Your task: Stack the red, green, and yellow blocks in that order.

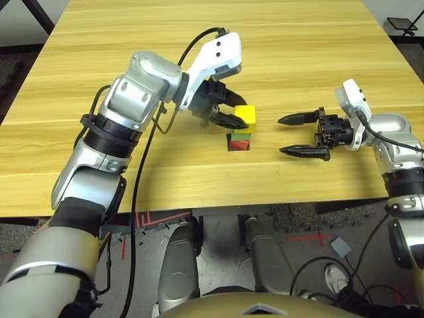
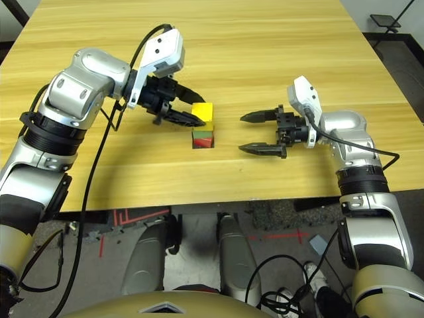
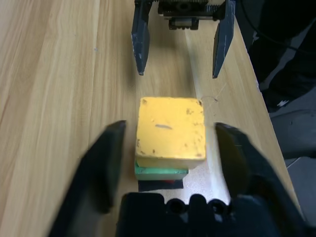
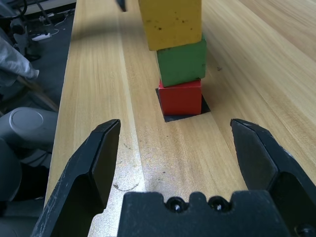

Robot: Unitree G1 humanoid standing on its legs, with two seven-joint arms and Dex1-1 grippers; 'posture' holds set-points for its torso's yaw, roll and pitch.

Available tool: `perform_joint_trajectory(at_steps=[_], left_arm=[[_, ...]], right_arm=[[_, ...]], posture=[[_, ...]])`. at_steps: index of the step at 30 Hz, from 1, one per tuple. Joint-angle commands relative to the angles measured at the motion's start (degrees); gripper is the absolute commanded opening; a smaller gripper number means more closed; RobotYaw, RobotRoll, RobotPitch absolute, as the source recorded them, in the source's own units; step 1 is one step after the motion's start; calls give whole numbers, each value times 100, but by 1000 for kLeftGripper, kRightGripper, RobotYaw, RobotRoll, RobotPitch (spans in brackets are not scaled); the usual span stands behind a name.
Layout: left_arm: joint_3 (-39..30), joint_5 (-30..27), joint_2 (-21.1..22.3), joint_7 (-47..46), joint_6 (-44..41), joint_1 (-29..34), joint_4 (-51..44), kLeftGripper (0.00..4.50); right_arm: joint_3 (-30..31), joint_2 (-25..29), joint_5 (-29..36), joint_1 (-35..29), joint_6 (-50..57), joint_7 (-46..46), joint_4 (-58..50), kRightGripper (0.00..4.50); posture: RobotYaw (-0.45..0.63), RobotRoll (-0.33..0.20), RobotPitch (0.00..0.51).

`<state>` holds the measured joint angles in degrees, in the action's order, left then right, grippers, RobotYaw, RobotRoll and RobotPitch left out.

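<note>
Right wrist view lets us see the full stack: red block on a black square patch, green block on it, yellow block on top. From the head we mostly see the yellow cube, the lower two partly hidden. The stack stands on the desk toward its front edge, about midway between its side edges. Our left gripper has its fingers spread either side of the yellow block, gaps visible in the left wrist view. Our right gripper hangs near, fingers wide apart.
</note>
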<state>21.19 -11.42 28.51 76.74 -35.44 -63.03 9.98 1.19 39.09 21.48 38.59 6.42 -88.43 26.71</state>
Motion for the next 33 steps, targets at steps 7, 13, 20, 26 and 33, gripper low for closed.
perform_joint_trajectory(at_steps=[7,13,20,26,33], left_arm=[[-2070,-1131,-175,-1493,-1473,-301,-729,4472],[-4088,-915,-306,-3846,-380,713,-937,4472],[-4796,-86,-588,-5438,1615,3413,-1137,4472],[-4534,-52,-799,-5665,2471,3951,-598,4472],[-4387,-74,-810,-5903,3129,3877,59,4472]], right_arm=[[-663,460,143,158,118,353,373,4500],[-2073,503,439,12,537,2558,987,4500],[-2839,786,-61,-156,-1182,4716,2716,4500],[-2872,769,-196,-104,-1842,5262,3439,4500],[-2827,629,-241,37,-2162,5430,3788,4500]], posture=[[24,-14,213],[26,-39,202],[20,-56,199],[-20,-67,201],[-45,-70,196]])
